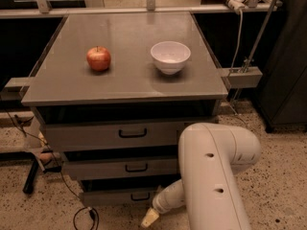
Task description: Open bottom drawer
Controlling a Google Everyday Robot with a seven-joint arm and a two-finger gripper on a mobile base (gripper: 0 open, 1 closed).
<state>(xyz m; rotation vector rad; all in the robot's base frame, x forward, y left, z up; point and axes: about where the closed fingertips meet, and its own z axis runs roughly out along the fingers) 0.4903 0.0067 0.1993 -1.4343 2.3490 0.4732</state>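
Observation:
The bottom drawer (115,197) is the narrowest grey front at the foot of the cabinet, with a small black loop handle (140,196) at its centre. It looks shut or nearly shut. My gripper (149,217) shows as a cream tip at the end of the white arm (211,176). It is low, just below and slightly right of the bottom drawer's handle, close to the floor. The arm covers the right ends of the two lower drawers.
The mid-sized drawer (120,168) and the widest drawer (110,135) sit above. A red apple (99,58) and a white bowl (170,56) stand on the grey cabinet top (124,87). Cables (81,214) lie on the speckled floor at the left.

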